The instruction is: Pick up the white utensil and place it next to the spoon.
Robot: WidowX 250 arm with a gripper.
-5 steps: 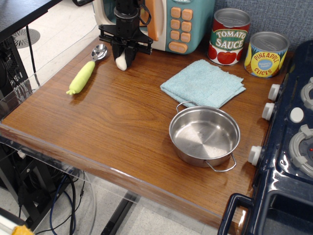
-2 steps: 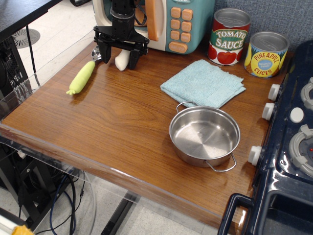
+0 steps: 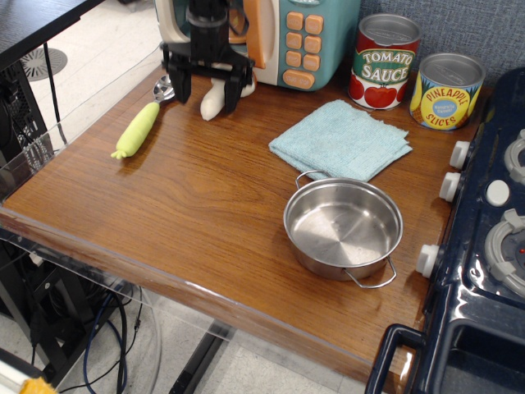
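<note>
Table (image 3: pixel 205 205): wood top, carries all below.
Stove (image 3: pixel 492 222): dark blue, right edge, white knobs.
Microwave (image 3: pixel 303 37): toy, teal, at the back.
Pot (image 3: pixel 343 227): steel, empty, front right.
Cloth (image 3: pixel 340 139): light blue, folded, behind pot.
Cans (image 3: pixel 385 61): tomato sauce and pineapple, back right.
Gripper (image 3: pixel 207 84): black, back left, jaws spread wide, holding nothing; fingers straddle the utensil without clear contact.
Spoon (image 3: pixel 141 123): yellow-green handle, bowl partly hidden behind left finger.
Utensil (image 3: pixel 213 100): white stem lying on table between the fingers, just right of spoon; cap hidden.
Handling: looks soft, light, squashy, not fragile; likely grips well mid-stem, across its width.
</note>
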